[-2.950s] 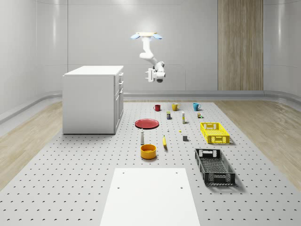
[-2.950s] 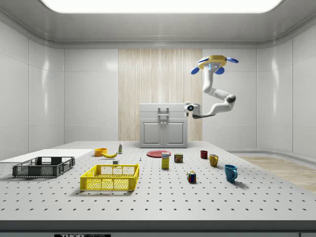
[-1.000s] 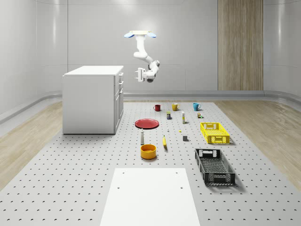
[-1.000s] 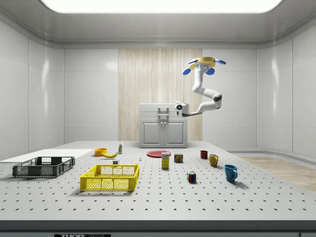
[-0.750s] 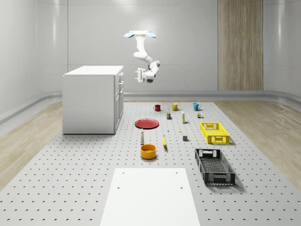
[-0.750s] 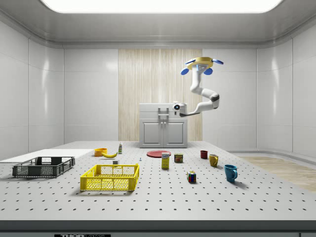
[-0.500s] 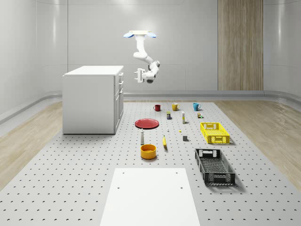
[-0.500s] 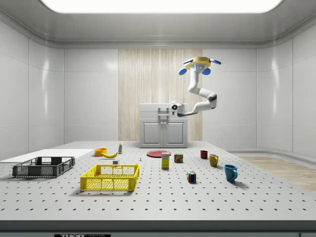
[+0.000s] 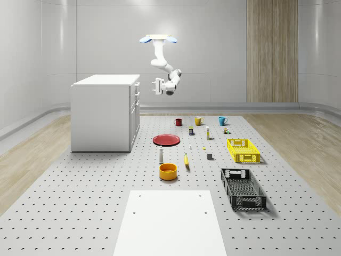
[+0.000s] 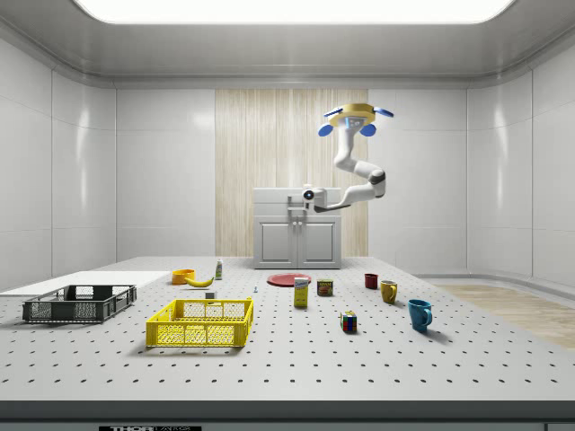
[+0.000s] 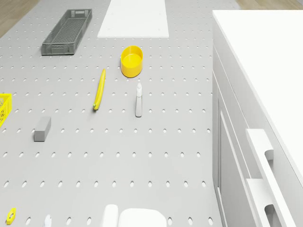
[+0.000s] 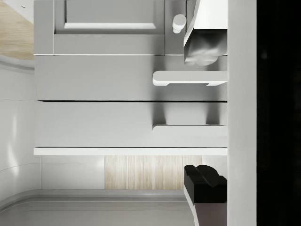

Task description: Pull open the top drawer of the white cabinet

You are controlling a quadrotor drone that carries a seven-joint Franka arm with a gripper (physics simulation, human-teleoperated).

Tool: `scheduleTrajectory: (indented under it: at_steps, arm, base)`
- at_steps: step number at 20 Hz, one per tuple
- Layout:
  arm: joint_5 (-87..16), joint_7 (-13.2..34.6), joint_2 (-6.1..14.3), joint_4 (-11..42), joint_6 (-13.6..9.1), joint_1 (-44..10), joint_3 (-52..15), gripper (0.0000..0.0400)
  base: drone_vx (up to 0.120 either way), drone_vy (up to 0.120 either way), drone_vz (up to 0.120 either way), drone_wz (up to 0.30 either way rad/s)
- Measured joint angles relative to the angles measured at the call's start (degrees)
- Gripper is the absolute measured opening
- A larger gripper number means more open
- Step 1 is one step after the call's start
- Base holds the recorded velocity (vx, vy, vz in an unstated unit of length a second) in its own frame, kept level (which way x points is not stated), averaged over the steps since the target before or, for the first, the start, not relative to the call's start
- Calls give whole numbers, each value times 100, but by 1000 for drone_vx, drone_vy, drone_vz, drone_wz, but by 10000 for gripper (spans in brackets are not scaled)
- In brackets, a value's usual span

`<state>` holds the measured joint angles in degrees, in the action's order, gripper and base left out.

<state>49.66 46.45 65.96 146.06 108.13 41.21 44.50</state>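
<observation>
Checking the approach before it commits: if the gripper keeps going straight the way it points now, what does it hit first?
Probably the white cabinet front near its top drawer. The gripper faces it with open air between; exact line-up with the drawer handle is unclear.

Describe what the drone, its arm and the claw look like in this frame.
The drone is a flat yellow disc with blue rotor pods at its rim and a pale glowing underside. The arm hanging from it is glossy white, built of rounded segments with a darker grey joint at the elbow. The claw has a white body; in the wrist view its fingers end in black pads. No cables or markings are visible.
</observation>
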Motion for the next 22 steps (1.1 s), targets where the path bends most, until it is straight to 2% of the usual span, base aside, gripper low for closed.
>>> scheduleTrajectory:
  at_steps: [5, 14, 22]
  arm:
    - [7, 1, 4, 9, 22, 11, -10, 311]
    - [320, -111, -63, 194, 392, 138, -310, 312]
    - [390, -393, -80, 480, 517, 114, -259, 311]
  base:
    - [16, 0, 0, 0]
    - [0, 0, 0, 0]
    - [0, 0, 0, 0]
